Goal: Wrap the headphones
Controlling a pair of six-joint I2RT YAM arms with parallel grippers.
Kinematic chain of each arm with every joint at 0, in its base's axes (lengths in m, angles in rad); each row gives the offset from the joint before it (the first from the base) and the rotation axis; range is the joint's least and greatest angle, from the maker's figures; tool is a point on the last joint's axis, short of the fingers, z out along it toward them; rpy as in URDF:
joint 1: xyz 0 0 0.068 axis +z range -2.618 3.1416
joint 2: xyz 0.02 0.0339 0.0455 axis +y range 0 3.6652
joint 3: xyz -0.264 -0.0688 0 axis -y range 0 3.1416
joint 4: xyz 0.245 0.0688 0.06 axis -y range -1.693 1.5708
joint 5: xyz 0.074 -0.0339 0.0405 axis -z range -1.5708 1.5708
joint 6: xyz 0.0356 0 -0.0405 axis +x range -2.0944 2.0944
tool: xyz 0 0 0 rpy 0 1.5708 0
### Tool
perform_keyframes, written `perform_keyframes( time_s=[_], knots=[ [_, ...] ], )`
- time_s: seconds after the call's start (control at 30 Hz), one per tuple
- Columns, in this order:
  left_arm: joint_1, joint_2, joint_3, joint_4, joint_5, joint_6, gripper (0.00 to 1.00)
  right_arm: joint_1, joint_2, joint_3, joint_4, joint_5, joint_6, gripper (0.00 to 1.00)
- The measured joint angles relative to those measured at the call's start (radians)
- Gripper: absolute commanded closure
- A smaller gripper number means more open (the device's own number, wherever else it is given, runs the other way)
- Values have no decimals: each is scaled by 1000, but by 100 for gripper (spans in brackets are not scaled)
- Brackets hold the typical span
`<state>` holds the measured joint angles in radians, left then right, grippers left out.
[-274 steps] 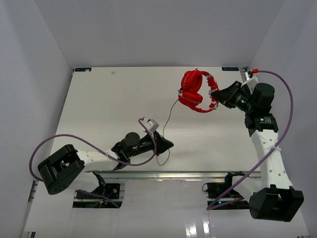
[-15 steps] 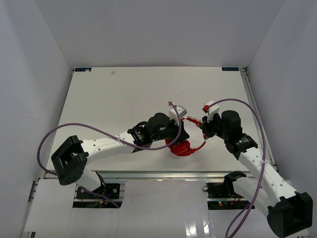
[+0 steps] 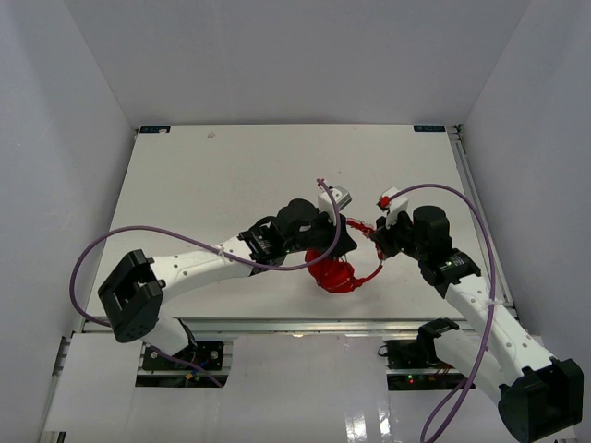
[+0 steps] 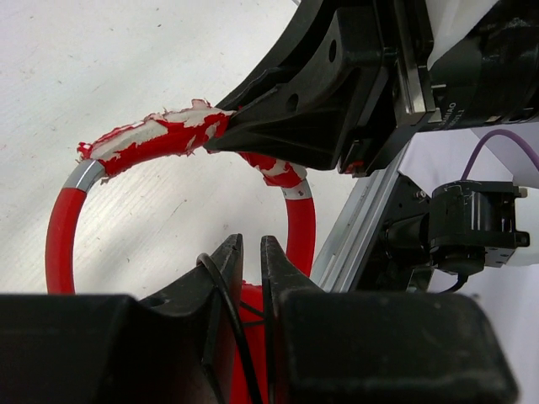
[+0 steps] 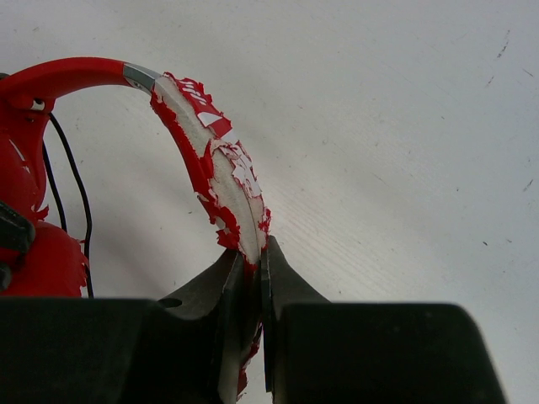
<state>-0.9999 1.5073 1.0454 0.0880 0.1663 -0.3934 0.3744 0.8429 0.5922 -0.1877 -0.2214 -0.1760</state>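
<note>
On white table (image 3: 203, 185) between walls (image 3: 277, 55): right gripper (image 5: 251, 252) pinches headphones (image 3: 340, 275); left gripper (image 4: 251, 246) unclear.

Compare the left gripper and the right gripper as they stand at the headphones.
The right gripper is clamped on the peeling headband; the left gripper shows a narrow slit between its jaws, with nothing clearly pinched. The black cable runs over a finger of the left gripper; it stays clear of the right gripper. Both hang close over the red headphones, facing each other.
</note>
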Motion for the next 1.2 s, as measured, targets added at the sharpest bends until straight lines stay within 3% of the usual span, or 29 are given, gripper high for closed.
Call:
perform_keyframes(
  time_s=[0.43,0.7,1.2],
  knots=[
    [4,33,17,-13,10,11,62,1,-16,0,-33,-18,1,92],
    [11,51,21,-16,9,23,50,1,-16,0,-51,-29,4,92],
    [16,57,30,-33,2,34,46,1,-14,-2,-51,-23,18,92]
  ],
)
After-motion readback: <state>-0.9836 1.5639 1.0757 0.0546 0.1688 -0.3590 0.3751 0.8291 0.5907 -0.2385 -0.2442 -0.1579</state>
